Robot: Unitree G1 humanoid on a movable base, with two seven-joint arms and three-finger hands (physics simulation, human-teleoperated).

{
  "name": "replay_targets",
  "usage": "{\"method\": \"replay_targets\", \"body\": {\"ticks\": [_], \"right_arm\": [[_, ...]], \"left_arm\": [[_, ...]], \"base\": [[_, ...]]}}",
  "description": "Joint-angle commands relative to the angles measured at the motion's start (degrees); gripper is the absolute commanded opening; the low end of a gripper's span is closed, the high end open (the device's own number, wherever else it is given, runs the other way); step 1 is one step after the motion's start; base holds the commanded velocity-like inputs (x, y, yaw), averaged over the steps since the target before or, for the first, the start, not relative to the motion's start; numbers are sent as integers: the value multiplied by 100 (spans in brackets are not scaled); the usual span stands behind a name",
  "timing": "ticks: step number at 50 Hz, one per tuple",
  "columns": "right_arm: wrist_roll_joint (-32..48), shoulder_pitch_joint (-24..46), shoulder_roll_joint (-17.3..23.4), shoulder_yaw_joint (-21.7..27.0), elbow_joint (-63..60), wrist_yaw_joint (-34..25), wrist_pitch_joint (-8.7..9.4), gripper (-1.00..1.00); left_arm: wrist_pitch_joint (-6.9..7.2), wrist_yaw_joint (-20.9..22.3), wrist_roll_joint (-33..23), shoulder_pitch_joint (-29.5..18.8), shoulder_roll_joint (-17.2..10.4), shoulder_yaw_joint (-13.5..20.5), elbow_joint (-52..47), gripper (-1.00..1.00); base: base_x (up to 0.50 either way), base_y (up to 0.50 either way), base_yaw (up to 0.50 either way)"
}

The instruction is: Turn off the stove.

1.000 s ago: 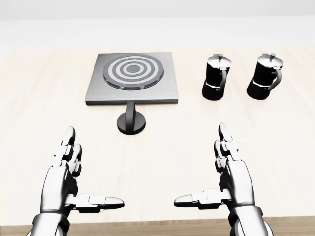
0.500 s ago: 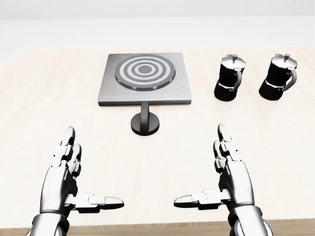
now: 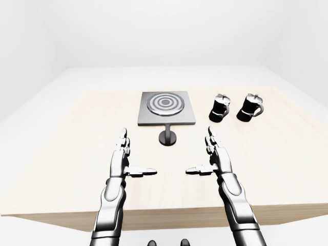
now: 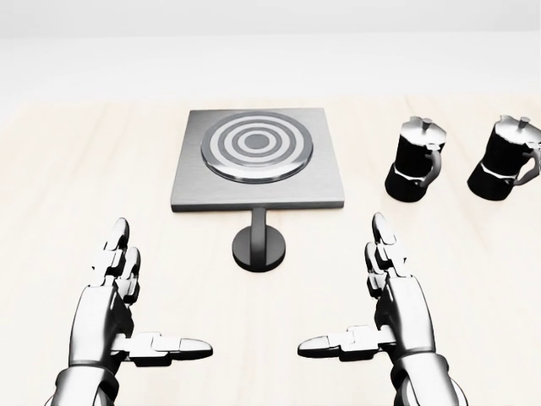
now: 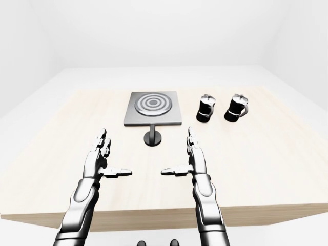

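Observation:
A grey square stove (image 4: 258, 161) with a ringed round burner (image 4: 256, 144) lies on the light wooden table (image 4: 68, 186), top centre in the head view. Its dark round knob (image 4: 259, 248) on a short stem sits just below the stove's lower edge. My left hand (image 4: 127, 309) is open and empty at the lower left, fingers pointing up, thumb pointing right. My right hand (image 4: 372, 304) is open and empty at the lower right, thumb pointing left. Both hover over the table below the knob, apart from it.
Two black moka pots (image 4: 415, 159) (image 4: 505, 158) stand to the right of the stove. The table's near edge (image 3: 164, 218) runs below my forearms in the left-eye view. White floor and walls surround the table.
The whole picture has shifted: the stove, knob and pots now sit lower, further right and larger, so the camera has moved closer. The hands hold the same pose.

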State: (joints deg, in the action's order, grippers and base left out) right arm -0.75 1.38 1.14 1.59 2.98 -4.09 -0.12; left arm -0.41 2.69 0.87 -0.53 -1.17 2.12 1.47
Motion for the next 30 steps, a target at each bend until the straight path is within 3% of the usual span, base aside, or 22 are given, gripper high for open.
{"method": "replay_targets", "body": {"ticks": [1, 3, 9, 11, 21, 25, 27, 30], "right_arm": [[-21, 9, 5, 11, 29, -22, -32, 100], [-32, 11, 3, 12, 20, -25, -10, 100], [-10, -1, 3, -4, -19, -18, 17, 100], [6, -11, 0, -13, -41, -12, 29, 100], [13, 10, 2, -1, 3, -16, 7, 100], [23, 27, 8, 0, 64, -20, -25, 100], [28, 25, 6, -3, 45, -15, -3, 100], [34, 15, 0, -8, 3, -2, 27, 100]], "left_arm": [[67, 12, 13, 26, 2, -6, -86, 100], [-43, 13, 15, -33, 1, 8, 78, 100], [77, 20, 37, 40, 4, -2, -129, 100], [6, 25, 50, 1, 3, 14, -16, 100], [66, 28, 75, 18, 6, 8, -91, 100], [22, 33, 83, 3, 4, 16, -37, 100], [92, 14, 94, 14, 7, 21, -117, 100], [35, -21, 163, -41, 5, 73, -47, 100]], "base": [[34, 0, 0], [34, 0, 0], [34, 0, 0], [34, 0, 0], [34, 0, 0], [34, 0, 0], [34, 0, 0], [34, 0, 0]]}}
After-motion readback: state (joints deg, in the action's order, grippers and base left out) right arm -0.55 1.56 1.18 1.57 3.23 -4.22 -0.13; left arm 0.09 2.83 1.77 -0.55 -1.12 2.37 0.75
